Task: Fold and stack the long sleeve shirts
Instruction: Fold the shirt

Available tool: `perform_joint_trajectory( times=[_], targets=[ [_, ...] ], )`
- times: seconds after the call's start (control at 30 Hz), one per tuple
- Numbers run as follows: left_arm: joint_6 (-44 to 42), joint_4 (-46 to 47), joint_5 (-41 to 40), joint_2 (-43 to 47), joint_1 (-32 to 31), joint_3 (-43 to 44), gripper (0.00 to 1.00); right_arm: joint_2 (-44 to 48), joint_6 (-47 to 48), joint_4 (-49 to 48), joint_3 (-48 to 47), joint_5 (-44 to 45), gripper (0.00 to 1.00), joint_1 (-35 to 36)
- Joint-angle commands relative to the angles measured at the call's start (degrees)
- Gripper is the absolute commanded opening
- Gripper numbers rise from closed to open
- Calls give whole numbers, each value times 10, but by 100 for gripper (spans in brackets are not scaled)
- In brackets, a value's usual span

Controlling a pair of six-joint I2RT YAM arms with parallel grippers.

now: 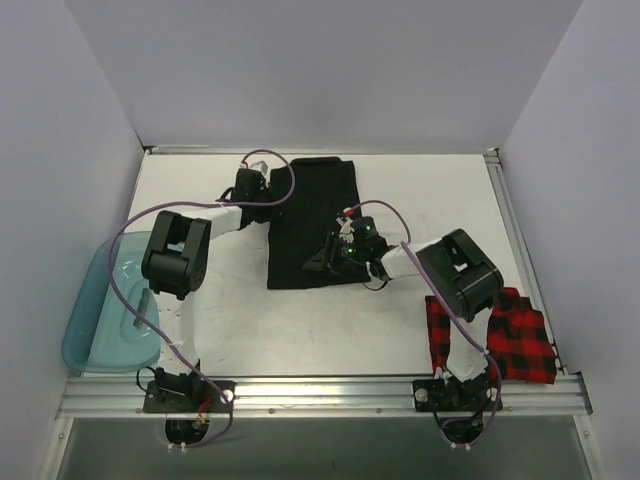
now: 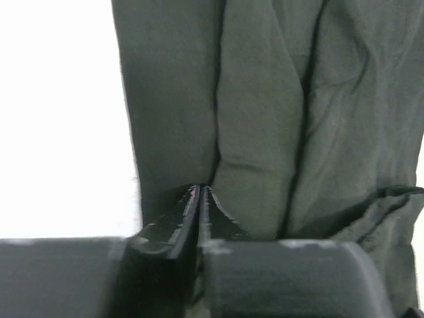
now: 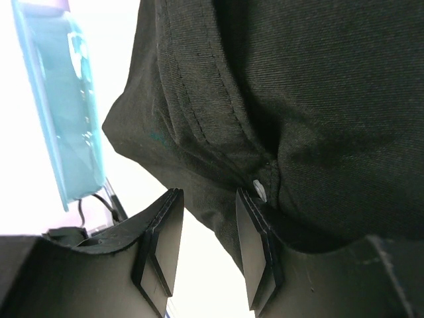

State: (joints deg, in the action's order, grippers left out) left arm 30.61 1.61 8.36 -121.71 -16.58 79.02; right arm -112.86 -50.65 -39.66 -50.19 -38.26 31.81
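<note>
You had the left end effector (image 2: 200, 192) pressed together on the far left edge of the black shirt (image 1: 315, 200) and the right end effector (image 3: 209, 197) open over its near hem, apparently to fold it on the counter (image 1: 420, 190), while the red-and-black check shirt (image 1: 515, 340) lay beside the right base.

A: What lies where on the table (image 1: 300, 335)?

B: The first shirt (image 1: 315, 215) takes the upper middle of the overhead frame, running from the far edge down to the centre.

A: And the second shirt (image 1: 520, 340)?

B: Lower right, at the table's near right corner, well apart from the first.

A: The tub (image 1: 95, 320)?

B: Lower left, against the table's left edge.

A: The left gripper (image 1: 262, 192)?

B: At the first shirt's left edge, toward the top of the frame.

A: The right gripper (image 1: 318, 264)?

B: At that shirt's lower edge, with cloth lying between its fingers (image 3: 252, 232).
</note>
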Motion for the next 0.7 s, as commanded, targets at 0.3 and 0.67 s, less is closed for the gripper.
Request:
perform_joint_trajectory(
  times=[0.3, 0.67],
  targets=[
    [51, -52, -97, 251, -30, -175, 67, 118, 165, 291, -54, -11, 39, -3],
    [42, -75, -128, 225, -56, -189, 51, 202, 191, 346, -52, 6, 39, 22]
  ],
)
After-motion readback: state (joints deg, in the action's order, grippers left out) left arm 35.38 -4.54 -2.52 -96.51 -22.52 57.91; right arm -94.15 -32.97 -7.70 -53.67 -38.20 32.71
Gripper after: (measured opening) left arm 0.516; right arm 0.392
